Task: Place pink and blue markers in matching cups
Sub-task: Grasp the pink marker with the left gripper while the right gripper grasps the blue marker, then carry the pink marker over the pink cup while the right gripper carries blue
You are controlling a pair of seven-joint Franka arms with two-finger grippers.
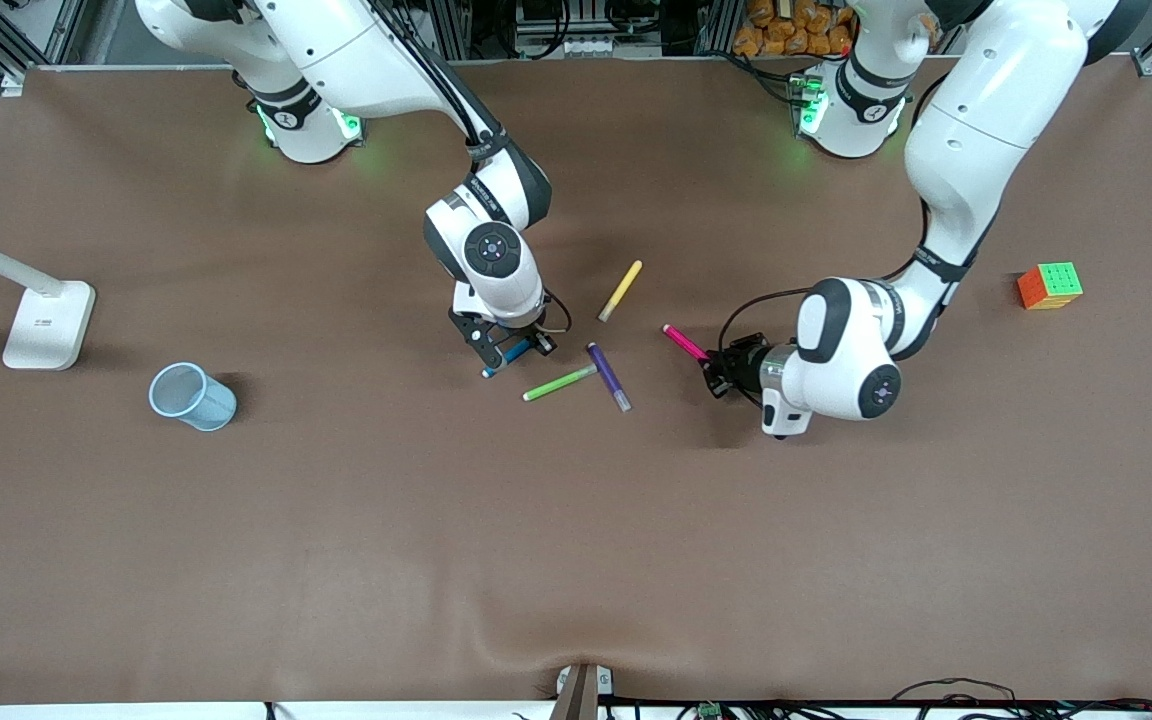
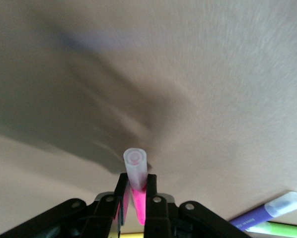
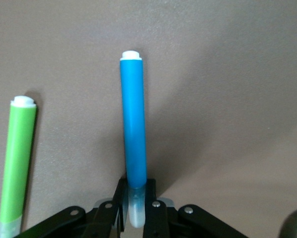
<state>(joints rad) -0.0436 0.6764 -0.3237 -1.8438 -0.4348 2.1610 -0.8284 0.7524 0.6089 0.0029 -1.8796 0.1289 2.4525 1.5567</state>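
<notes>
2 tools [image 1: 508, 352] [image 1: 714, 375] pinch slim cylindrical plastic markers [image 3: 133, 144] [image 2: 137, 186].

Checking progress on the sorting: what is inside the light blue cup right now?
The light blue cup stands upright toward the right arm's end. No marker shows through its open rim; its deepest part is not clearly visible.
</notes>
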